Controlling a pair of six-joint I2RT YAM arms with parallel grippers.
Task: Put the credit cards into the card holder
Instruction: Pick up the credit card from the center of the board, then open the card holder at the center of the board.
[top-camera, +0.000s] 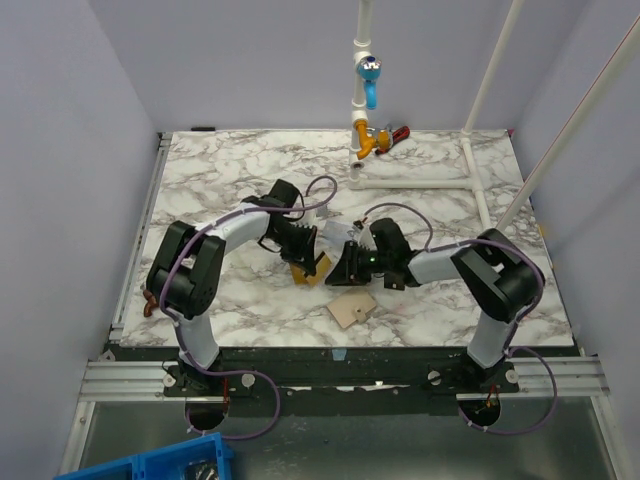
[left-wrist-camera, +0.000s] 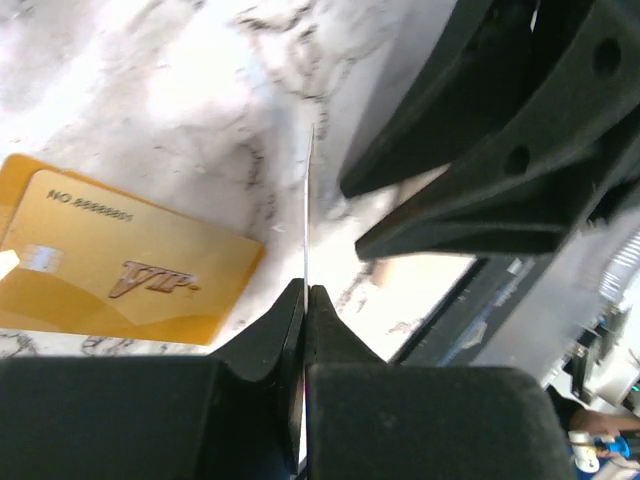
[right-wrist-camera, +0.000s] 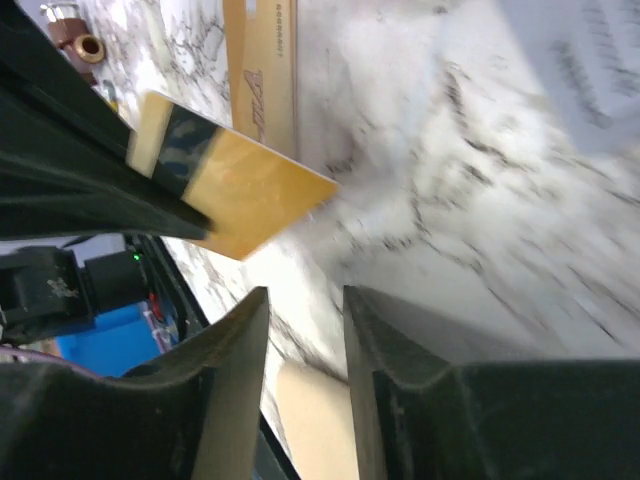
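Edgewise, left tool (left-wrist-camera: 305, 293) pinches the striped gold card (right-wrist-camera: 255, 195), projecting forward.

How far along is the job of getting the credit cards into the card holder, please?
Nothing looks done yet: the card holder lies on the table with no card showing in it. In hand: the left gripper is shut on a gold striped card, the right gripper open beside it. Left: that card, the gold VIP card and a pale card, both flat on the table.
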